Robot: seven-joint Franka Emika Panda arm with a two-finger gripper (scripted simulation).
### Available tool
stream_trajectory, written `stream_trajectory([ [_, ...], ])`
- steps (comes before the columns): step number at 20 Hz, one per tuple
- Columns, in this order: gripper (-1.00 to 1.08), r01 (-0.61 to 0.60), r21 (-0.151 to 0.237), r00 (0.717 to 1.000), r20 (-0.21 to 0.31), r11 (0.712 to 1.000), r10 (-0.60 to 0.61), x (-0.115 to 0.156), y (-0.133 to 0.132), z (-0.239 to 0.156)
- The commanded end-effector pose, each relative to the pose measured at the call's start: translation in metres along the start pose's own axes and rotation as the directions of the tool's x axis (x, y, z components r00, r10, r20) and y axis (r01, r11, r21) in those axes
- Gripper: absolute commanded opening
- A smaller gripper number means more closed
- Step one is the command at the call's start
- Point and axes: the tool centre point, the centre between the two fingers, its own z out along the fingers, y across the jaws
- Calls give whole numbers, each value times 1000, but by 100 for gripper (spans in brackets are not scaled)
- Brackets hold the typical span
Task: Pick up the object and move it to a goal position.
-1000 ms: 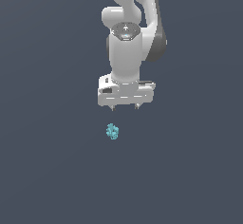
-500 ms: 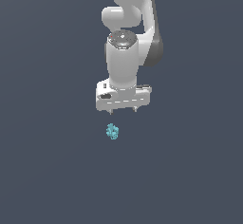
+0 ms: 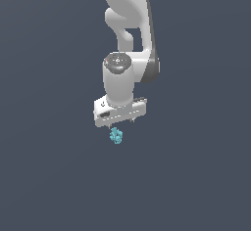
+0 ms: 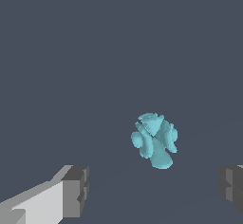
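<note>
The object [image 3: 116, 136] is a small lumpy cyan clump lying on the dark grey surface. In the exterior view my white gripper [image 3: 121, 123] hangs just above and slightly behind it, fingertips pointing down. The wrist view shows the object [image 4: 154, 140] between and ahead of the two grey fingertips [image 4: 76, 191], which stand wide apart. My gripper [image 4: 154, 190] is open and holds nothing. The object touches neither finger.
Only the uniform dark grey surface [image 3: 54, 176] surrounds the object. The white arm [image 3: 130, 39] rises above the gripper toward the top of the exterior view.
The arm has swung toward the exterior view's left and come lower, bringing the gripper closer over the object. The object has not moved.
</note>
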Motion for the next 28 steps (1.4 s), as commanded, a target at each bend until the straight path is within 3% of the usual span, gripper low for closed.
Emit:
stream_trajectory([
  [1,100,49,0,999,6,999,-49,0,7,14],
  [12,100,170,6,985,19,985,-170,-2,25,49],
  [20,100,175,7,984,20,984,-175,-2,26,54],
  [28,100,179,7,984,20,984,-179,-4,26,92],
])
